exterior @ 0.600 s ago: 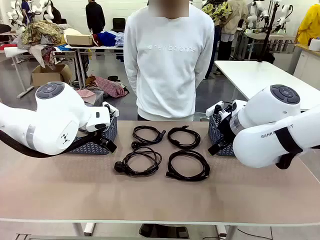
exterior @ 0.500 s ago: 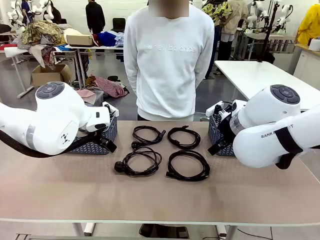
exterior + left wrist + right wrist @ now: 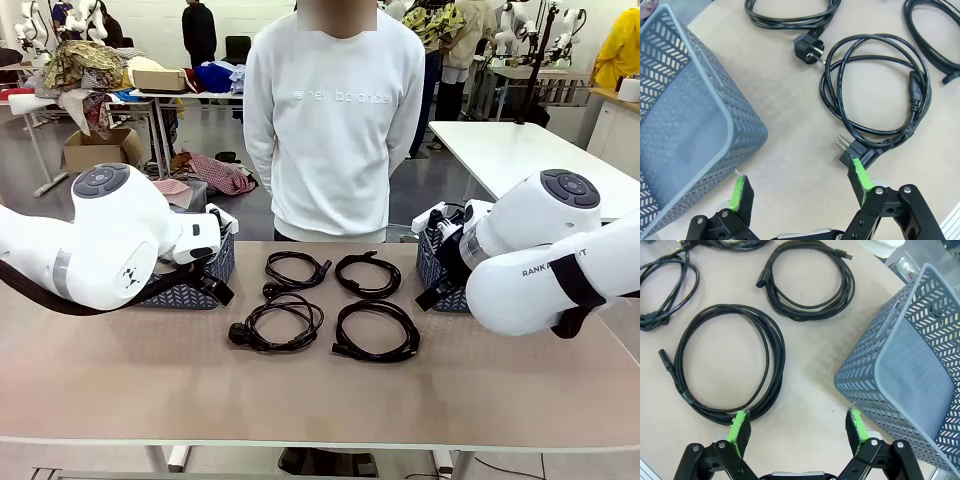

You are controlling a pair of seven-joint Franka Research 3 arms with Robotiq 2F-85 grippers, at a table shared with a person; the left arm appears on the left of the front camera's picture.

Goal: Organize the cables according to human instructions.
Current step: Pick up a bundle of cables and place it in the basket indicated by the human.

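- Four coiled cables (image 3: 238,333) lie in two rows of two at the middle of the bench (image 3: 120,390), apart except where the far-left cable's plug reaches the near-left coil. We judge the spacing lets any one be picked out singly.
- The person (image 3: 335,130) stands at the far side with arms drawn behind the back. The hands are hidden, so we can read no pointing or instruction here.
- Our left hand (image 3: 801,184) hangs wide and empty above bare bench. It is between the left basket (image 3: 685,125) and the near-left cable (image 3: 914,95), whose plug lies just beside one pad.
- Our right hand (image 3: 797,427) is likewise wide and empty, between the right basket (image 3: 910,365) and the near-right cable (image 3: 777,357).
- A basket at each side suggests sorting bins. We judge that both hands are poised beside them and that no cable is sorted yet.
- The wrist views' edges cut off both baskets; what shows of their insides looks empty.
- In the front view the arms cover much of each basket.
- The far cables run off the top edges of the wrist views.
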